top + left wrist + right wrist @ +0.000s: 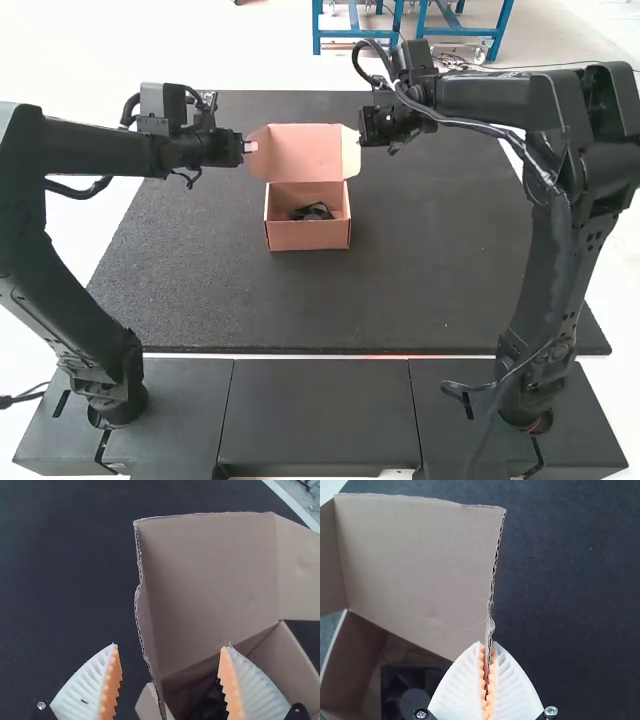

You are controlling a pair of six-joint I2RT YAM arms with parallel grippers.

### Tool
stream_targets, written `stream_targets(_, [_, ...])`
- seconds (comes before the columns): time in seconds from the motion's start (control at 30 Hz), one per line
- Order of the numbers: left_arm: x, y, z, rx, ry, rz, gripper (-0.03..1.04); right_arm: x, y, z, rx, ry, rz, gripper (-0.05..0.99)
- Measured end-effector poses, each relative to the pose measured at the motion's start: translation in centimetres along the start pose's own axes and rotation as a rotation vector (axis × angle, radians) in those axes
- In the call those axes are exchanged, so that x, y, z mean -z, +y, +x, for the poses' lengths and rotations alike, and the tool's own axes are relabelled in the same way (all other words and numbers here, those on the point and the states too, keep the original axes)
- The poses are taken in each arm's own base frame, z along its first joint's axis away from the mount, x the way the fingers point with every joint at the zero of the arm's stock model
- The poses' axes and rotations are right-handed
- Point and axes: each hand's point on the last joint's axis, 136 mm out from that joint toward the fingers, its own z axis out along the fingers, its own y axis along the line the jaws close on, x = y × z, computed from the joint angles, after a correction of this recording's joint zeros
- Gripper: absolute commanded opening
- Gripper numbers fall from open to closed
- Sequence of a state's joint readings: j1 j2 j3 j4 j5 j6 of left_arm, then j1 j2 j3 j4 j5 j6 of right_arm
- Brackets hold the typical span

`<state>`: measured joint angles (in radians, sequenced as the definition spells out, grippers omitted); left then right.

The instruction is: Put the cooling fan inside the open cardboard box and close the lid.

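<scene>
This looks like a robotics lab bench: a left arm [60, 180] and a right arm [575, 180] stand on dark base plates [320, 415] at a white table [625, 310], with a black rubber mat [200, 280] (coarse, grainy) spread across it.

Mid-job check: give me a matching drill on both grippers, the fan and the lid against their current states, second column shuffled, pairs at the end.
Things
1. left gripper
2. right gripper
3. cooling fan
4. lid

States
A. standing upright at the back of the box
B. shut on one side edge of the lid
C. open, straddling the lid's other side edge
D. lying inside the box

Pairs: 1-C; 2-B; 3-D; 4-A
</scene>
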<state>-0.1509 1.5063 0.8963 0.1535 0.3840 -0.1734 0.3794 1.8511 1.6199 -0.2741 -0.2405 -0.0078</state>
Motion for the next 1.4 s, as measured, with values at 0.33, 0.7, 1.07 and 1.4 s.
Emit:
stream_targets(0.33, [-1.0,-0.3,1.3,0.016,0.040,0.046,0.11,0.0,0.1,0.0,0.000,0.000,-0.003,-0.02])
stream_targets(0.7, [-1.3,-0.8,1.1,0.016,0.025,0.082,0.01,0.0,0.3,0.0,0.000,0.002,-0.019,-0.02])
stream_targets(1.07, [-1.5,-2.4,0.0,0.009,0.029,0.113,0.01,-0.1,1.2,0.1,-0.005,0.004,-0.033,-0.02])
stream_targets(1.4, [-1.7,-5.1,2.5,0.016,0.131,0.154,0.02,-0.7,5.5,1.7,0.032,0.048,-0.097,-0.02])
